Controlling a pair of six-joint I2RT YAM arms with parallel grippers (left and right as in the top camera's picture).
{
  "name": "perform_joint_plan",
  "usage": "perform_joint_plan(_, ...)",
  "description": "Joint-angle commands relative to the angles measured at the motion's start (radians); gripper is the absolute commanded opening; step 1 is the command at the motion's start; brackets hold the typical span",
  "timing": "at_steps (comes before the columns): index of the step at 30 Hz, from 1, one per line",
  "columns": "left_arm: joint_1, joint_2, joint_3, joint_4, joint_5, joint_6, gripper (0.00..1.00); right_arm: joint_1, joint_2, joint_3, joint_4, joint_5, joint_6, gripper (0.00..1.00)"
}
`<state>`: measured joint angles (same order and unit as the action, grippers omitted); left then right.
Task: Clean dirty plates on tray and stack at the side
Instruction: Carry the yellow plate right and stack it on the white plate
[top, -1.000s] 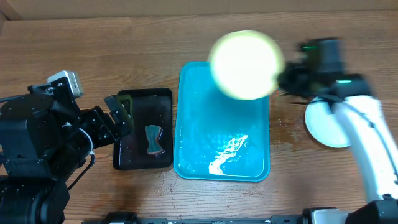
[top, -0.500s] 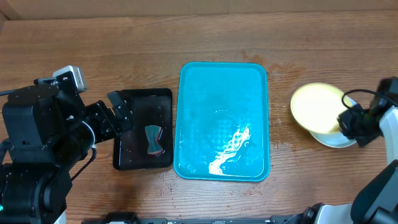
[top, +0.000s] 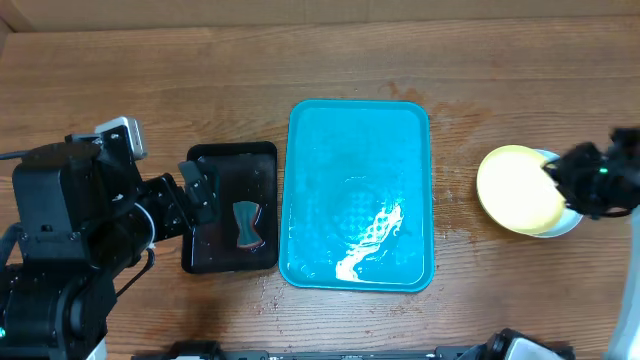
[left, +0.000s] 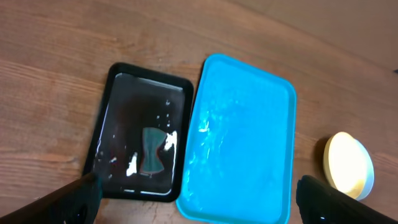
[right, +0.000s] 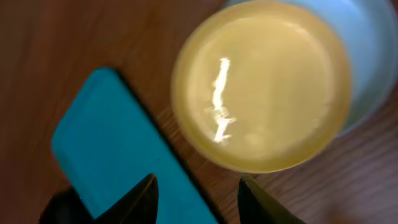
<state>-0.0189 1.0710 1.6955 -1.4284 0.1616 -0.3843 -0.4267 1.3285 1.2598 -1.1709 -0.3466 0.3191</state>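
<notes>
The turquoise tray (top: 415, 120) lies mid-table with nothing on it but wet glare; it also shows in the left wrist view (left: 249, 106) and the right wrist view (right: 106, 137). A pale yellow plate (top: 517, 188) rests on a light blue plate (top: 570, 226) to the right of the tray, and both show in the right wrist view, yellow (right: 261, 81) over blue (right: 367, 56). No smear shows on the yellow plate. A third plate is not visible. My right gripper (top: 556, 176) (right: 199, 183) is open beside the stack, holding nothing. My left gripper (top: 200, 186) (left: 199, 194) is open and empty.
A black tray (top: 265, 155) with a dark teal sponge-like piece (top: 247, 224) lies left of the turquoise tray, under my left arm; it also shows in the left wrist view (left: 112, 81). Wet patches mark the wood between the turquoise tray and the plates.
My right gripper carried the yellow plate from above the tray's far end to the right, set it on the blue plate and opened. The left arm shifted slightly.
</notes>
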Motion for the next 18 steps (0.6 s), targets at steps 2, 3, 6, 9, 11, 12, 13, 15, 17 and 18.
perform_joint_plan(2,0.006,0.000,0.016,-0.007,0.008,0.026,1.00,0.222,-0.108,0.019,-0.003,-0.008,-0.091,0.17)
perform_joint_plan(3,0.006,0.000,0.016,-0.008,0.008,0.026,1.00,0.267,-0.107,0.013,0.000,0.014,-0.088,0.08)
perform_joint_plan(6,0.006,0.001,0.016,-0.008,0.008,0.026,1.00,0.404,-0.051,-0.049,0.048,0.175,0.015,0.04)
perform_joint_plan(9,0.006,0.001,0.016,-0.008,0.008,0.026,1.00,0.434,0.026,-0.120,0.139,0.269,0.076,0.04)
perform_joint_plan(11,0.006,0.001,0.016,-0.008,0.008,0.026,1.00,0.425,0.092,-0.155,0.205,0.271,0.077,0.04)
perform_joint_plan(12,0.006,0.001,0.016,-0.008,0.008,0.026,1.00,0.419,0.119,-0.160,0.223,0.272,0.071,0.04)
perform_joint_plan(13,0.006,0.001,0.016,-0.008,0.008,0.026,1.00,0.409,0.156,-0.161,0.237,0.272,0.070,0.04)
perform_joint_plan(15,0.006,0.001,0.016,-0.008,0.008,0.026,1.00,0.386,0.220,-0.161,0.257,0.260,0.069,0.04)
perform_joint_plan(17,0.006,0.001,0.016,-0.008,0.008,0.026,1.00,0.367,0.273,-0.161,0.266,0.260,0.066,0.04)
perform_joint_plan(18,0.006,0.002,0.016,-0.008,0.008,0.026,1.00,0.354,0.296,-0.161,0.267,0.260,0.066,0.04)
